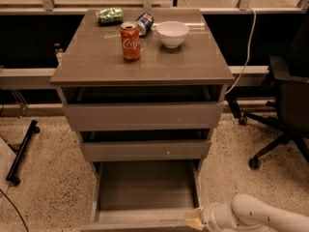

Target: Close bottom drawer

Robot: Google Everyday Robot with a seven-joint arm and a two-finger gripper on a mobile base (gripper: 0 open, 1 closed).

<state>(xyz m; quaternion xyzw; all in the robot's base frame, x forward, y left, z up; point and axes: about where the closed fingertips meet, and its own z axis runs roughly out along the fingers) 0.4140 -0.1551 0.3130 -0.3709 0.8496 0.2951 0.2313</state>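
The bottom drawer (145,186) of the grey-brown cabinet (145,110) is pulled far out, and its shallow grey inner tray shows bare. Its flat front lies along the bottom edge of the view. My gripper (195,220) comes in from the lower right on a white arm and sits at the drawer's front right corner, against the front panel. The middle drawer (145,149) and the top drawer (142,115) are each slightly open.
On the cabinet top stand a red cola can (130,41), a white bowl (172,33), a lying blue can (143,22) and a green bag (109,15). A black office chair (285,105) is at the right. A black stand leg (21,151) lies on the left floor.
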